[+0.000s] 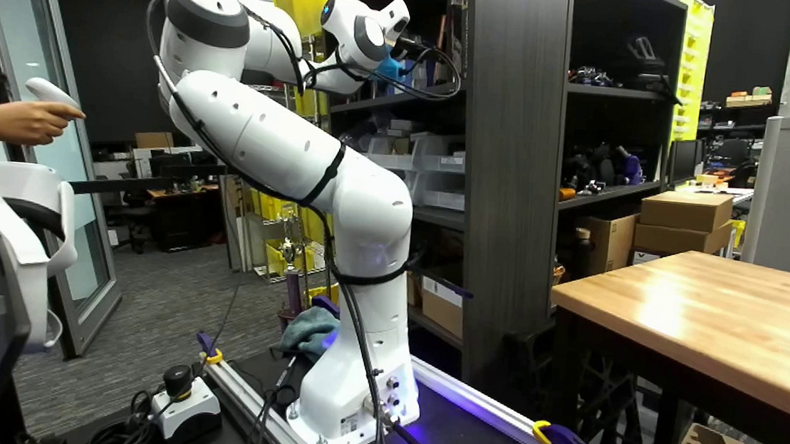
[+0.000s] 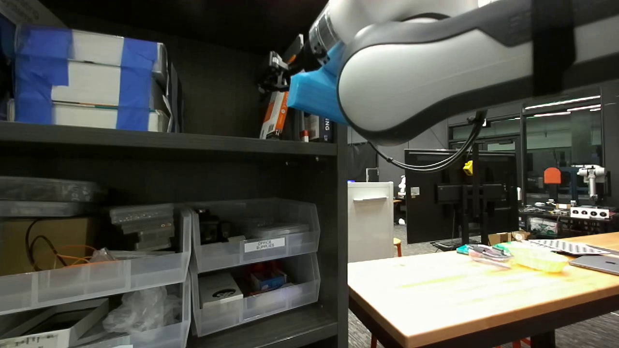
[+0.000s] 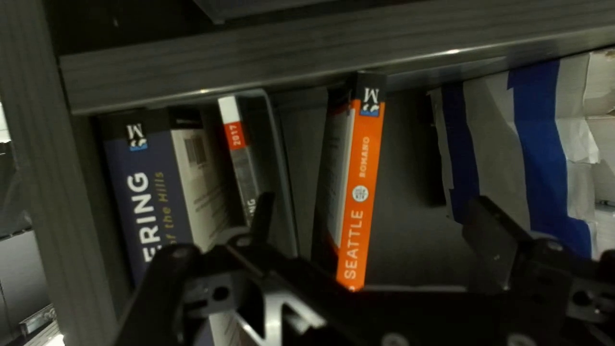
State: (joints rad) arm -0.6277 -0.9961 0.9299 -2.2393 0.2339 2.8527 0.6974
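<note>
Orange all down its spine, the Seattle book (image 3: 361, 192) is the thing nearest to the claw (image 3: 372, 206). The claw is spread wide and holds nothing. In the wrist view the book shows in the gap between the two fingers (image 3: 490, 235), a bit closer to one than to the other. I can't tell if any part of the claw touches it. On one side of it is a skinny book (image 3: 242, 163) with a red patch (image 3: 234, 135) that says 2017, and past that a dark blue book (image 3: 153, 192). On the other side is a white pile (image 3: 497, 149) with blue tape (image 3: 543, 154) on it.

The books look upside down in the wrist view, but that is where I can read the words Seattle and Romano. In an exterior view the foot of the Seattle book is on the shelf (image 2: 217, 144) and the book leans over, with the claw close to its upper part. Lower down are clear plastic bins (image 2: 217, 256), and a tag (image 2: 264, 245) there says Office Supplies. In an exterior view I see the big white arm (image 1: 287, 148) from its foot up, and a hand (image 1: 28, 123) holding a white controller (image 1: 52, 93); the wrist view leaves both of those out.
</note>
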